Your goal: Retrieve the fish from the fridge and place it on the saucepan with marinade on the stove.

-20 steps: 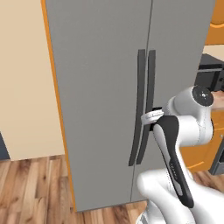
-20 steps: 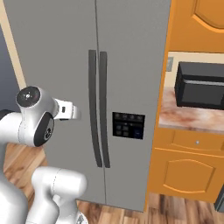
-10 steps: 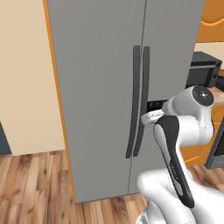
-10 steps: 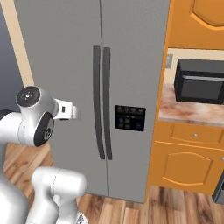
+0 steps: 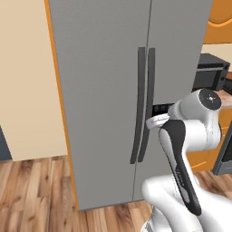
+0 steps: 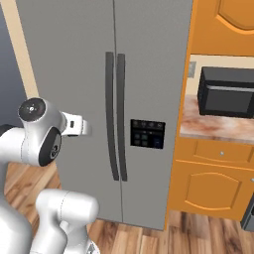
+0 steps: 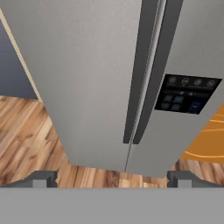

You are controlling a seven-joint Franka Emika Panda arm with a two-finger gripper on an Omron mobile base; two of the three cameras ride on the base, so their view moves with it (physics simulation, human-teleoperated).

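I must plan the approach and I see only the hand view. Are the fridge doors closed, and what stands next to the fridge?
Observer: Both doors of the fridge are closed, and the two handles run side by side at its middle.
Operator: What is on its right side?
Observer: Orange cabinets with a stone counter, and a black microwave on it.
Operator: And on the left?
Observer: A beige wall above the wooden floor.
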